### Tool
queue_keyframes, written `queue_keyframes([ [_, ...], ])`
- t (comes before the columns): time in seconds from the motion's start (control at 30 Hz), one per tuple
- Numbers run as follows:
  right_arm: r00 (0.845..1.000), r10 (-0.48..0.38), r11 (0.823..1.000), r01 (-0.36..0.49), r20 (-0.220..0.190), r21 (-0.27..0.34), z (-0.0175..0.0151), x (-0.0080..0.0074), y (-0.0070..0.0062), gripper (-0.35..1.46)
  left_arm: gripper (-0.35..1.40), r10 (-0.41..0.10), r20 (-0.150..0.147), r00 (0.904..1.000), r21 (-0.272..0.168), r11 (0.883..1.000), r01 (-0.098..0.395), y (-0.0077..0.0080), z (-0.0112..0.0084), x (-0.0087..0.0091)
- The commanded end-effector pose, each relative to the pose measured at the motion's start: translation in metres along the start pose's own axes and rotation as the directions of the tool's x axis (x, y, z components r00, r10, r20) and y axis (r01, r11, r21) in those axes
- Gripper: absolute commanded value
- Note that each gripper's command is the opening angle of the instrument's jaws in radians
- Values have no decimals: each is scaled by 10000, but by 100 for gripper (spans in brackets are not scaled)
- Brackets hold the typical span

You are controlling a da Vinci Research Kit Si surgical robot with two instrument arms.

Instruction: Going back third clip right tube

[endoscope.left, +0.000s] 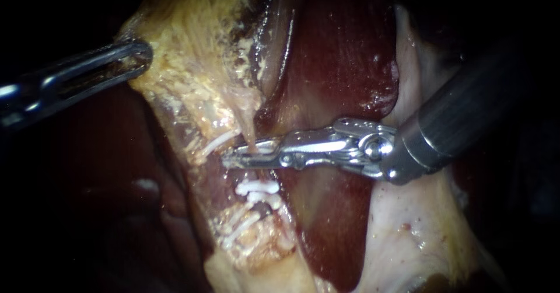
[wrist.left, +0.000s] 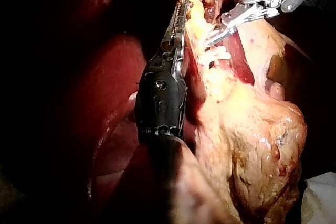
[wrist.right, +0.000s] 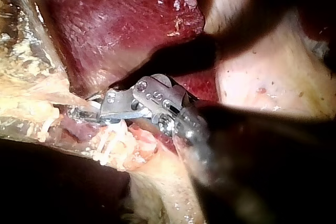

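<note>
A thin pale tube (endoscope.left: pixel 248 131) runs down from the yellowish fatty tissue (endoscope.left: pixel 198 65) into the silver jaws of my right instrument (endoscope.left: pixel 246 156). Those jaws stand slightly open with the tube between them. Just below them white clips (endoscope.left: pixel 256 189) sit on the same strand, and another white clip (endoscope.left: pixel 220 142) lies beside the tip. My left instrument (endoscope.left: pixel 131 56) is shut on the edge of the yellowish tissue and holds it out to the left. In the left wrist view its dark jaws (wrist.left: pixel 181 14) lie along that tissue, with my right instrument (wrist.left: pixel 215 38) and the clips (wrist.left: pixel 215 55) beyond. The right wrist view shows my right instrument (wrist.right: pixel 84 114) at the strand.
Dark red liver (endoscope.left: pixel 344 53) fills the middle behind the tube. Pale whitish tissue (endoscope.left: pixel 402 234) lies under the right instrument's shaft. A large yellow fatty mass (wrist.left: pixel 252 135) lies beside the left instrument.
</note>
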Motion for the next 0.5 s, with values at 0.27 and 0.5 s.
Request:
queue_keyframes([
  [0.27, 9986, -531, 9985, 531, -47, -92, -4, 0, -1, 50, -35, 0, 1, 10000, 9, 10000, 0, 0, 0, 0],
  [0.5, 9858, -1662, 9859, 1656, -231, -247, -13, -3, -5, 60, -35, 1, 8, 10000, -18, 10000, -1, 0, -1, 0],
])
